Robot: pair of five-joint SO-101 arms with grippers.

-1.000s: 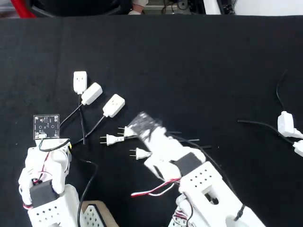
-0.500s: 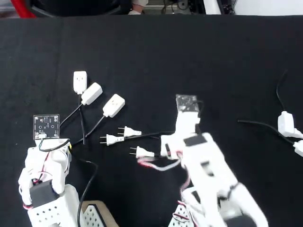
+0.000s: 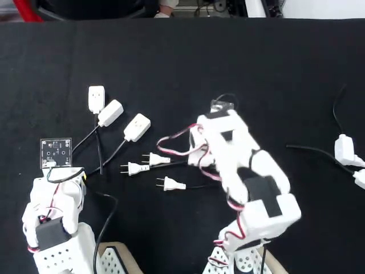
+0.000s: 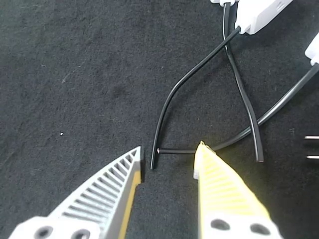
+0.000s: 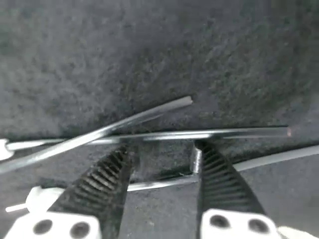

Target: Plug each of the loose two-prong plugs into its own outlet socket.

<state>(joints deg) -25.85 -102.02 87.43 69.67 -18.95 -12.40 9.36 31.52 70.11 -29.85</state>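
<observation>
Pincer on the left arm (image 4: 169,152) hangs released and empty over black cords (image 4: 171,99) on the bench (image 3: 274,63). The right pincer (image 5: 162,155) is likewise spread above cords, gripping nothing. Three plugs (image 3: 170,184) lie loose between the arms. Three sockets (image 3: 137,127) lie farther off, all unfilled. Judgement: no insertion is done; all three are outstanding.

Lab bench: black-clothed table (image 3: 285,57), equipment cables (image 3: 208,7) behind.

On the surface (image 3: 256,63) lie three white outlet sockets (image 3: 96,98) (image 3: 110,113) (image 3: 137,127), three loose two-prong plugs (image 3: 155,159) (image 3: 133,168) (image 3: 170,184), two further white fittings (image 3: 344,149) (image 3: 360,178) and two arms (image 3: 54,211) (image 3: 239,165).
</observation>
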